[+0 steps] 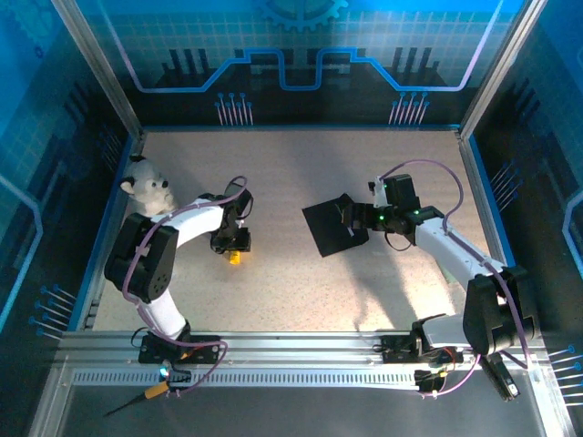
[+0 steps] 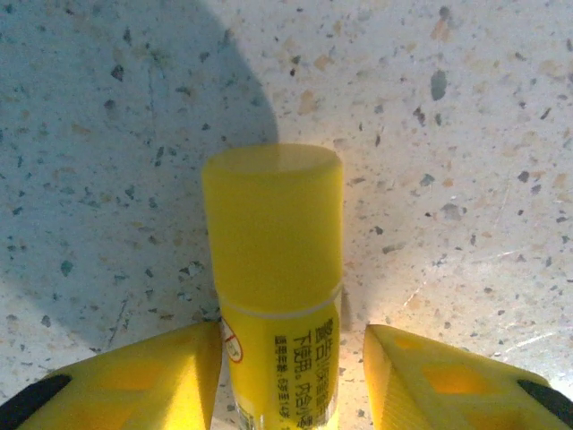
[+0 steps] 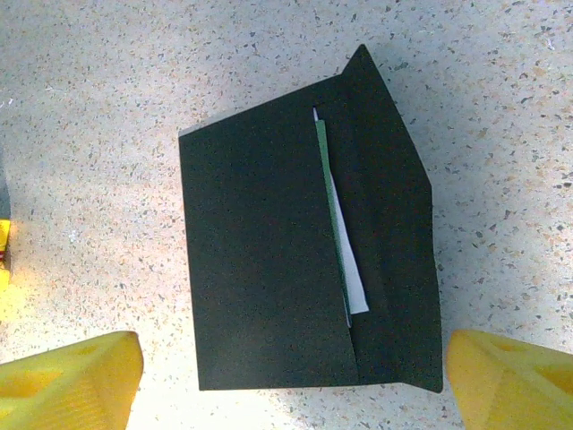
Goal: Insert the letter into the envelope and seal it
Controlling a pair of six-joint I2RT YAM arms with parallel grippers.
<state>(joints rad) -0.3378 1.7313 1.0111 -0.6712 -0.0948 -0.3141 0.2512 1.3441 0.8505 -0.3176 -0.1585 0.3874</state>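
The black envelope (image 1: 330,228) lies flat at the table's middle with its flap open. In the right wrist view the envelope (image 3: 260,269) shows a thin white, green-edged strip of the letter (image 3: 347,260) at the pocket mouth; the remainder of the letter is hidden inside. My right gripper (image 3: 294,358) hovers open over the envelope's near edge, one yellow finger on each side, touching nothing. My left gripper (image 2: 292,358) is down at the table around a yellow glue stick (image 2: 273,242). Its left finger (image 2: 152,372) touches the stick, while the right finger (image 2: 430,376) stands a small gap away.
A white teddy bear (image 1: 148,188) sits at the left edge of the speckled table (image 1: 301,300), behind the left arm. The yellow stick (image 1: 234,258) lies left of centre, well apart from the envelope. Blue walls enclose the table on three sides.
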